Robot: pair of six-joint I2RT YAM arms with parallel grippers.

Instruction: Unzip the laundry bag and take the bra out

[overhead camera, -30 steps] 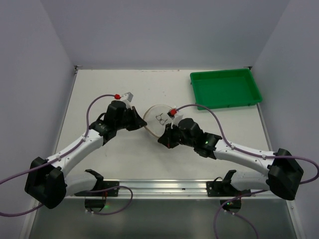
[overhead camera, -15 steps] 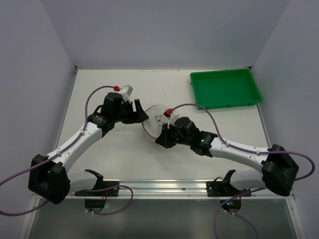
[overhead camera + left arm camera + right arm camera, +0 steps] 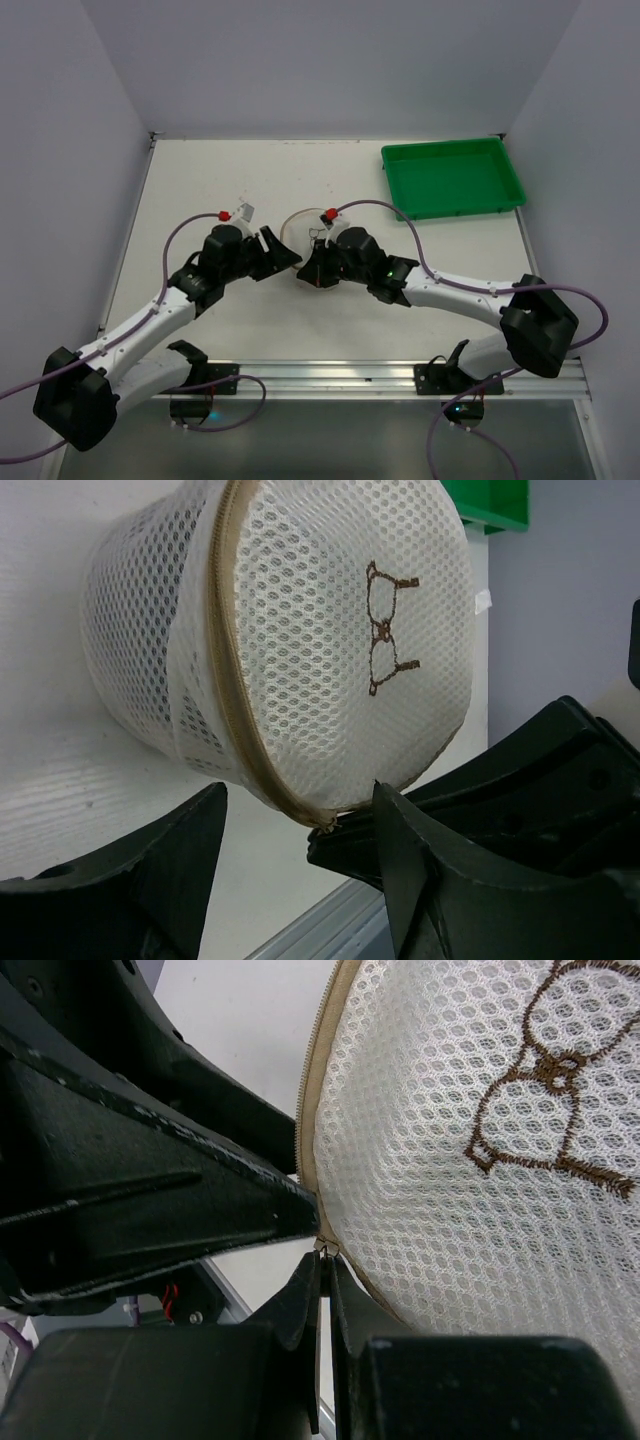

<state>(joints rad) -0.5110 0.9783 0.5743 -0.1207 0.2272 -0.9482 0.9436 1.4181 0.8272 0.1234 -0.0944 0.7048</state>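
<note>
The laundry bag [image 3: 297, 229], a cream mesh drum with a brown bra pictogram, lies tilted on its side at the table's middle, its tan zip running round the rim [image 3: 225, 670]. My left gripper [image 3: 300, 825] is open, one finger [image 3: 150, 875] on each side of the bag's lower rim by the zip end, touching nothing I can make out. My right gripper [image 3: 325, 1260] is shut on the small metal zipper pull [image 3: 326, 1247] at the edge of the bag's flat face [image 3: 470, 1180]. In the top view both grippers [image 3: 285, 257] [image 3: 315, 272] meet at the bag's near side. The bra is hidden.
A green rectangular tray [image 3: 452, 178] stands at the back right. Grey walls close off the left, back and right. A metal rail [image 3: 330, 375] with the arm bases runs along the near edge. The two wrists crowd close together at the bag.
My left gripper has gone from shut to open and swung nearer under the bag's rim. The right gripper has drawn leftward with the zip pull, and the bag has shifted slightly left.
</note>
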